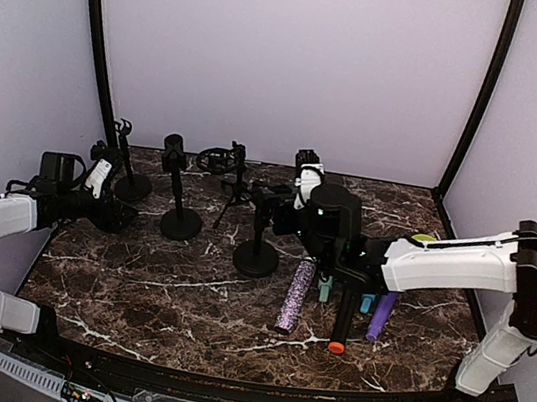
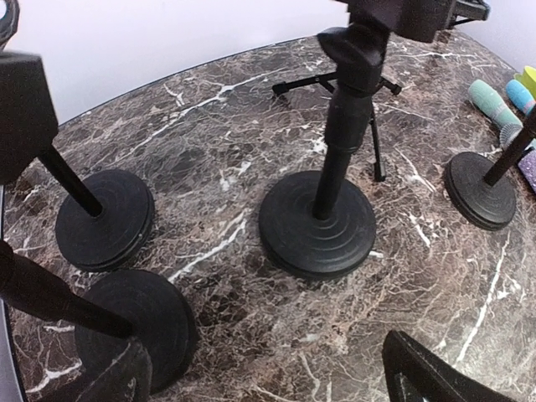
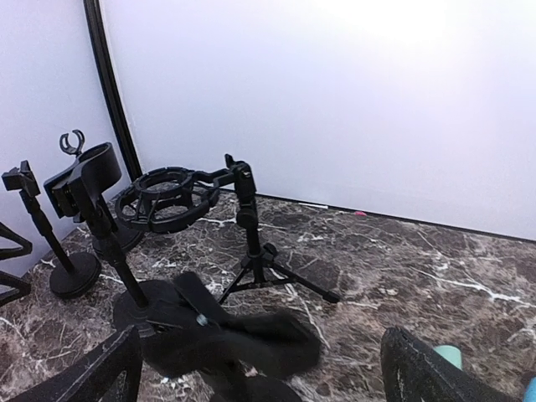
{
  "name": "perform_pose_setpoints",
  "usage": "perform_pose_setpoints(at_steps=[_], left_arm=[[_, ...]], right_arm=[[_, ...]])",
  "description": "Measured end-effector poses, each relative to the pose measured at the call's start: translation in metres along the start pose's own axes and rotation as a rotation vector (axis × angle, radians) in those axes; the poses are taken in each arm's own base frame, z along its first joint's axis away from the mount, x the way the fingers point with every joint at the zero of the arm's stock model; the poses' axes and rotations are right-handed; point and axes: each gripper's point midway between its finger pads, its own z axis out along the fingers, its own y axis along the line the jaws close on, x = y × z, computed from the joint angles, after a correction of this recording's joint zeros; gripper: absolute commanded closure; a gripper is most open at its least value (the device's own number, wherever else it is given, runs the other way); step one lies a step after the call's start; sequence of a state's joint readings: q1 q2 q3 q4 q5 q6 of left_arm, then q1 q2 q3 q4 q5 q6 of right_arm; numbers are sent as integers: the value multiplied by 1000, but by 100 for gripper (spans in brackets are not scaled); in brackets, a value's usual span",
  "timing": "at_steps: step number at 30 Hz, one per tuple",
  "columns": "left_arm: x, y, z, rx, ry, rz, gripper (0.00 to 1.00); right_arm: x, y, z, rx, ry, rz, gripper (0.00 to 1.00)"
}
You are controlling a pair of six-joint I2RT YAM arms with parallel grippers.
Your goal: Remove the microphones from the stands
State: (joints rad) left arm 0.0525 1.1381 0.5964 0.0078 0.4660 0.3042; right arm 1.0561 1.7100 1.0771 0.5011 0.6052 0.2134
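A black stand (image 1: 256,257) with a round base rises mid-table, and its clip (image 3: 226,335) shows blurred and empty low in the right wrist view. My right gripper (image 1: 283,208) is open around that clip, one finger on each side, holding nothing. Several microphones lie flat just right of the stand: a purple glitter microphone (image 1: 295,296), a black one with an orange tip (image 1: 341,323) and a plain purple one (image 1: 381,317). No stand holds a microphone. My left gripper (image 1: 119,217) hangs open at the left, low over the marble near the stand bases (image 2: 316,222).
A clip stand (image 1: 182,220) and another (image 1: 132,184) are at the back left. A tripod with a ring shock mount (image 3: 163,199) stands behind the middle. Two teal microphones (image 2: 494,105) lie by the right arm. A yellow-green object (image 1: 424,240) sits at the right.
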Motion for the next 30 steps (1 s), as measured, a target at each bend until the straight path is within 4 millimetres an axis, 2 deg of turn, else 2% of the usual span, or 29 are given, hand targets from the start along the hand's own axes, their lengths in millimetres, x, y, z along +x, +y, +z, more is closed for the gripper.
perform_pose_setpoints(at_steps=[4,7,9,15,17,21,24,26,30], left_arm=[[5,10,8,-25,-39,-28,1],[10,11,12,-37,-82,-36,1],[13,13,16,-43,-101,-45,1],[15,22,26,-78,-164,-57,1],[12,27,28,-96,-185,-56,1],[10,39,32,-134,-220,-65,1],[15,45,39,-138,-219,-76,1],[21,49,47,-135,-199,-88,1],[17,56,53,-148,-207,-102,1]], right_arm=[[-18,-32,-40,56,5,36,0],[-20,-68,-72,128,10,62,0],[-17,-98,-91,198,11,85,0],[10,-213,-150,553,-33,148,0],[21,-242,-172,669,-57,133,0],[32,-283,-201,836,-89,109,0],[36,-310,-217,929,-116,118,0],[42,-325,-224,975,-130,119,0],[55,-350,-229,1047,-119,107,0]])
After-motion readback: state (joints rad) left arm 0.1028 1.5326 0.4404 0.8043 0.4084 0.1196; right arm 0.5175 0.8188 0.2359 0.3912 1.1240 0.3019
